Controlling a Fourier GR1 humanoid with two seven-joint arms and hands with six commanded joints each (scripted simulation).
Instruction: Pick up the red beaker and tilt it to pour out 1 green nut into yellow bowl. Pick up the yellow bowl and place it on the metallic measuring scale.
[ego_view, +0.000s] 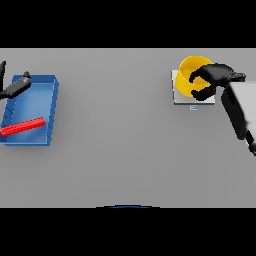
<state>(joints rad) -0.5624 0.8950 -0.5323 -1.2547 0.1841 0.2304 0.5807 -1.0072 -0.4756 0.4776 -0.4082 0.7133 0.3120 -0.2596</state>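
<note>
The yellow bowl (189, 76) stands on the pale metallic scale (179, 96) at the far right of the table. My right hand (216, 76) reaches in from the right, with its fingers and thumb curled round the bowl's right rim. A red beaker (23, 127) lies on its side inside the blue bin (50, 107) at the far left. My left hand (14, 88) hovers over the bin's back left corner, fingers straight. No green nut is visible.
The blue bin takes up the left edge of the table. A small display tab (193, 107) sticks out from the scale's front edge. My right forearm (240, 110) slants in from the right side.
</note>
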